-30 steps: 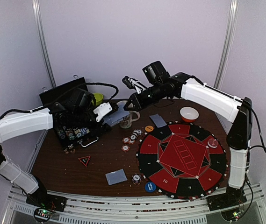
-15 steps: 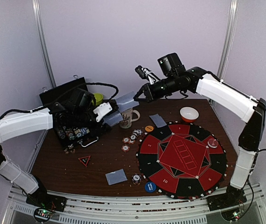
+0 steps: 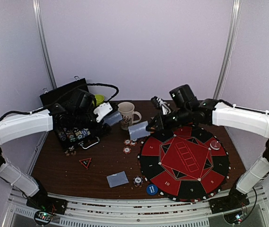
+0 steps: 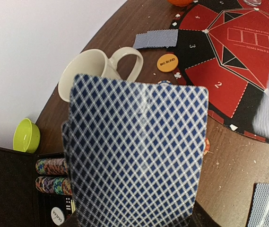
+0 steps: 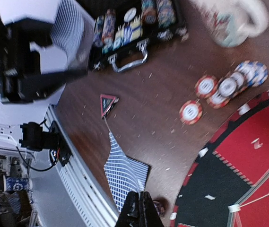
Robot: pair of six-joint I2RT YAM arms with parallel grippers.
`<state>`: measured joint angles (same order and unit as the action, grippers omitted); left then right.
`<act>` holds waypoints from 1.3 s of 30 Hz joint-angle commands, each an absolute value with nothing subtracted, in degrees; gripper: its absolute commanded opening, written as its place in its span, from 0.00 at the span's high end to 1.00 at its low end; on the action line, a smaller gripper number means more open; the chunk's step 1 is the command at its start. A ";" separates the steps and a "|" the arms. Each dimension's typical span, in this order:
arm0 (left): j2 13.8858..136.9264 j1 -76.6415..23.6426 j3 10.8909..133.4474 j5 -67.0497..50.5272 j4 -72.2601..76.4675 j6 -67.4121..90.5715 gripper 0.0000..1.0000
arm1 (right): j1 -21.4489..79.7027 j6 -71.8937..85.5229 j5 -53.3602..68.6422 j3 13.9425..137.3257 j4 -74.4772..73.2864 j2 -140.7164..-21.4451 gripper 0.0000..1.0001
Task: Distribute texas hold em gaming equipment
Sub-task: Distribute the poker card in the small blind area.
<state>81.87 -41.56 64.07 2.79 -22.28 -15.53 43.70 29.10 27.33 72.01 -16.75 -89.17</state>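
Note:
My left gripper (image 3: 106, 114) is shut on a stack of blue-checked playing cards (image 4: 134, 151), held above the table beside the white mug (image 3: 126, 114). The stack fills the left wrist view and hides the fingers. My right gripper (image 3: 149, 126) is shut on a single card (image 3: 138, 131), held in the air over the table at the far-left rim of the round red-and-black mat (image 3: 184, 158). In the right wrist view the card (image 5: 117, 165) sticks out at a slant from the closed fingertips (image 5: 133, 208). Red-and-white chips (image 3: 127, 144) lie below it. An orange BIG BLIND disc (image 4: 167, 62) lies by the mat.
An open black chip case (image 3: 75, 132) and a green bowl (image 3: 99, 99) are at the back left. A red triangle marker (image 3: 85, 162), a card (image 3: 117, 178), a chip (image 3: 137, 180) and a blue disc (image 3: 151, 189) lie near the front. A clear disc (image 3: 215, 144) sits on the mat.
My right gripper has drawn one card off the left gripper's stack and carried it right and down, from the mug to the mat's rim. The left arm has stayed still.

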 commanded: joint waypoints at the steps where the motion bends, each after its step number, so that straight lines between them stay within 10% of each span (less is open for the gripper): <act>1: 79.71 -41.27 64.27 3.62 -18.87 -14.77 0.47 | 51.45 39.36 32.93 68.24 -3.20 -95.09 1.00; 39: 79.71 -41.27 64.24 3.08 -18.86 -14.50 0.48 | 61.70 44.84 30.26 68.91 -1.29 -114.33 0.93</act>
<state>80.95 -41.56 64.07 3.18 -22.24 -14.90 61.54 46.24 32.88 67.92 2.33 -113.91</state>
